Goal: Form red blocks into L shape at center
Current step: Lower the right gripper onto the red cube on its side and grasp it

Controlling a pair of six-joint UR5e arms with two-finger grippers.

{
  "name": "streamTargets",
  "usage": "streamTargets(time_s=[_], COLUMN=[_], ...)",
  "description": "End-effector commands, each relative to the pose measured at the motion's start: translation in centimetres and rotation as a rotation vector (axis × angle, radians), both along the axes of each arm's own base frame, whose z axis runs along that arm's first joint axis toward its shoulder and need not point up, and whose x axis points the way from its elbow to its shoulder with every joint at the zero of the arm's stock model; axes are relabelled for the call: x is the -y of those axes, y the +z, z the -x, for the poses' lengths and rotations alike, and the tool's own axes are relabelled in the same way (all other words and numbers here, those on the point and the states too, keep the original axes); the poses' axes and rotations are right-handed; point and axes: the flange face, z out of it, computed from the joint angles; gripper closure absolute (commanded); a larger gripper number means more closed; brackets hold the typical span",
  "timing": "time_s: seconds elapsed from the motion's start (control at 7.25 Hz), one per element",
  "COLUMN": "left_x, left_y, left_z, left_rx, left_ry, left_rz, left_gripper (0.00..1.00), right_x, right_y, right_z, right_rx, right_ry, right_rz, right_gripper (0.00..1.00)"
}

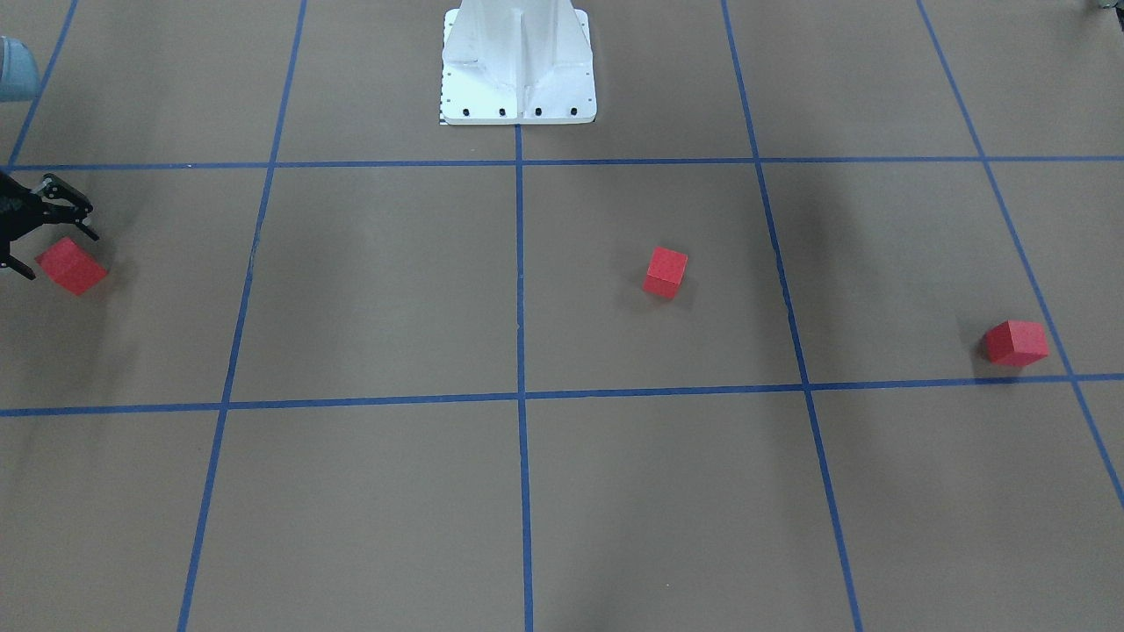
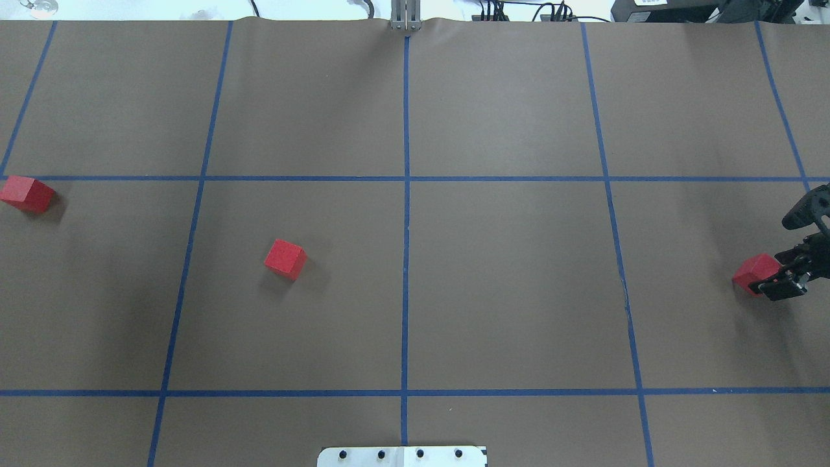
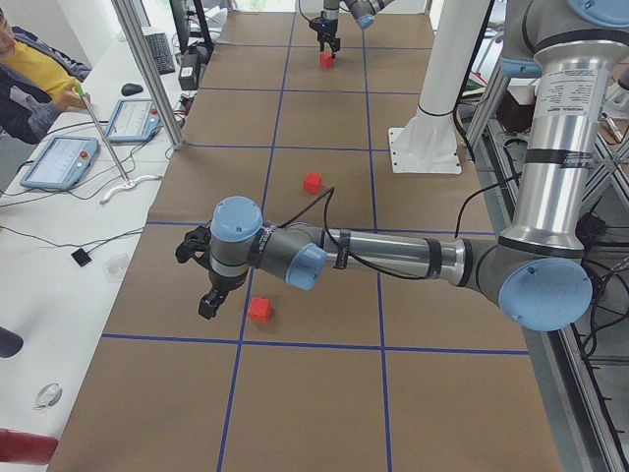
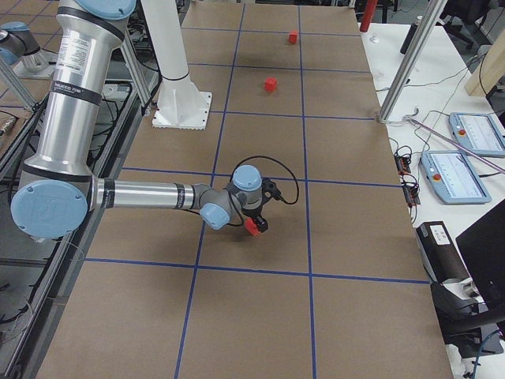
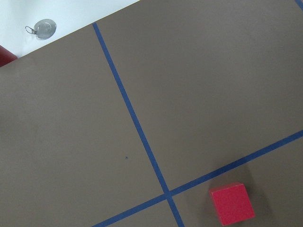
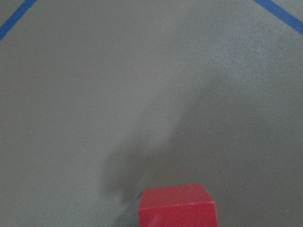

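Observation:
Three red blocks lie apart on the brown floor. One block (image 2: 285,258) sits left of the center (image 2: 454,279), between blue tape lines. Another (image 2: 26,193) lies at the far left edge, and it also shows low in the left wrist view (image 5: 232,203). My left gripper (image 3: 195,280) hovers beside this block (image 3: 259,310); it appears only in the exterior left view, and it is open. The third block (image 2: 755,272) rests at the far right, between the spread fingers of my open right gripper (image 2: 781,256). It is also in the front view (image 1: 72,266).
The white robot base (image 1: 518,70) stands at the table's near middle edge. A person (image 3: 29,69) sits at a side table with tablets (image 3: 59,162) beyond a metal post (image 3: 147,79). A small metal ring (image 5: 45,28) lies off the brown mat.

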Motion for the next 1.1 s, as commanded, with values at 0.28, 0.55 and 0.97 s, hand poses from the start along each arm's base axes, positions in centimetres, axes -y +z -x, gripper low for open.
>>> streamTargets(time_s=[0.28, 0.55, 0.97], left_x=[-0.22, -0.19, -0.19], left_y=[0.07, 0.16, 0.14], left_z=[-0.21, -0.21, -0.21], left_rx=[-0.026, -0.027, -0.027], left_ry=[0.012, 0.012, 0.012], left_rz=[0.004, -0.004, -0.005], left_gripper=[0.0, 0.0, 0.0], right_x=[0.04, 0.05, 0.35], right_y=[0.41, 0.42, 0.62], right_z=[0.15, 0.14, -0.05], right_rx=[-0.006, -0.007, -0.034], right_ry=[-0.007, -0.007, 0.016], right_rz=[0.0, -0.002, -0.02], right_gripper=[0.22, 0.22, 0.24])
